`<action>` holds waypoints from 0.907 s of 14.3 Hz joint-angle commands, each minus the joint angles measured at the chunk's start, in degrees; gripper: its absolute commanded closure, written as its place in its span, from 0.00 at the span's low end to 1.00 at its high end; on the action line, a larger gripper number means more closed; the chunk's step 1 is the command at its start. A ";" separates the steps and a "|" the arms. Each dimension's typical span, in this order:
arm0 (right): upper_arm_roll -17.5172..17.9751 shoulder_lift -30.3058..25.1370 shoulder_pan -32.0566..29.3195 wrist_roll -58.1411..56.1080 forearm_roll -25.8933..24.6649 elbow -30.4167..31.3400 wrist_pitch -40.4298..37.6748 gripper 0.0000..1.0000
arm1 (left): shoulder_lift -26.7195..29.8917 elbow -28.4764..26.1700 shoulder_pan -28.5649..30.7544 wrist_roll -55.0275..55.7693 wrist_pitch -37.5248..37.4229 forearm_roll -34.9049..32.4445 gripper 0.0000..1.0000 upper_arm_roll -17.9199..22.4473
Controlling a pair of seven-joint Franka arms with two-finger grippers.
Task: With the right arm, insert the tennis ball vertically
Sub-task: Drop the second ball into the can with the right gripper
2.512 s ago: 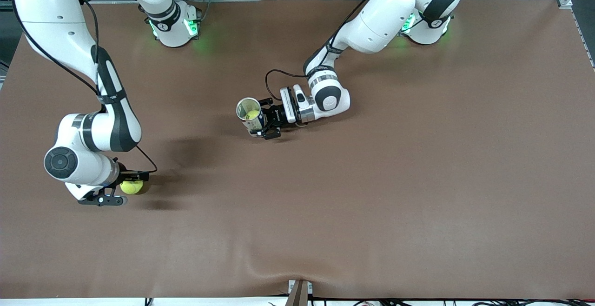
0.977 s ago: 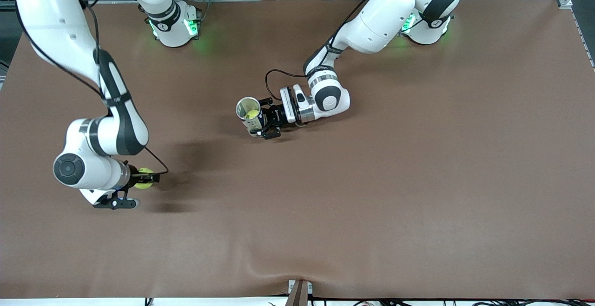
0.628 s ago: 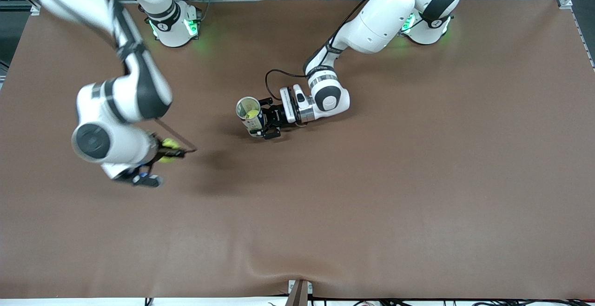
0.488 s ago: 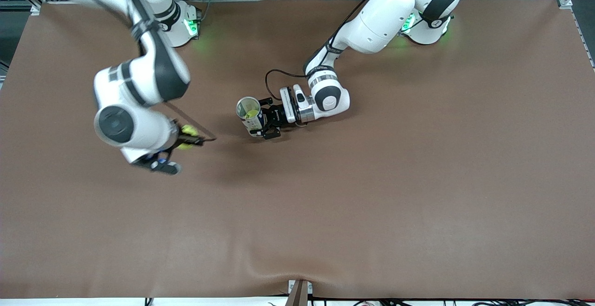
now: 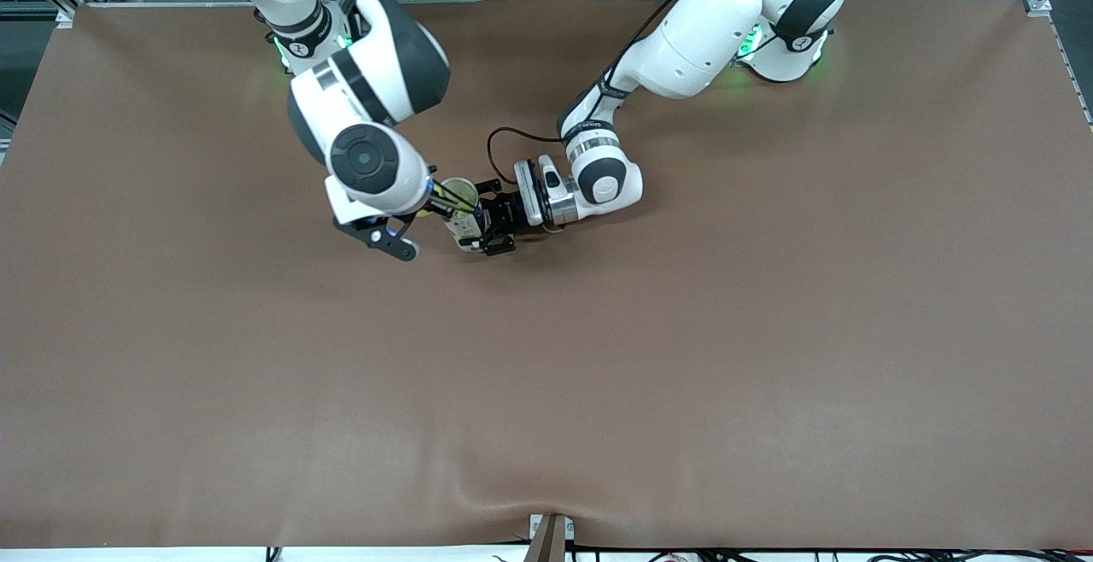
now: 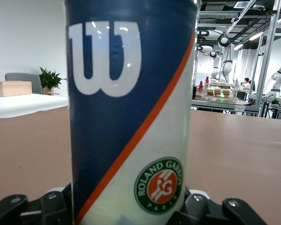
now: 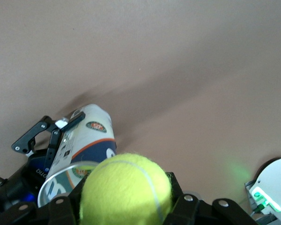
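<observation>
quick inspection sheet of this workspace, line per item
surface: brown table, a wrinkle at the edge nearest the front camera
job's things: tennis ball held above the open can; the can stands upright mid-table
clutter: nothing seen
grippers: right claw shut on the tennis ball over the can; left claw grips the can's side
cables: black cable loops by the left wrist
surroundings: metal frames past the table's edge; plant and more robot arms in the room
</observation>
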State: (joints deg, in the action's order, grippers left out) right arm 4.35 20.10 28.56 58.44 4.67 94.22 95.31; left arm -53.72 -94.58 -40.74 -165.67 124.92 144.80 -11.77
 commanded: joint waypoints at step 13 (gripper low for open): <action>0.13 -1.11 1.76 7.30 6.31 -1.32 0.57 0.77 | -2.35 -0.43 0.92 -27.60 -0.21 7.87 0.28 -2.30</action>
State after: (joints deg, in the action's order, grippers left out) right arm 4.67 19.66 29.94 64.67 10.11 92.71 95.52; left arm -53.72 -94.58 -40.74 -165.67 124.92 144.80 -11.76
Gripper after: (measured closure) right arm 0.339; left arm 0.278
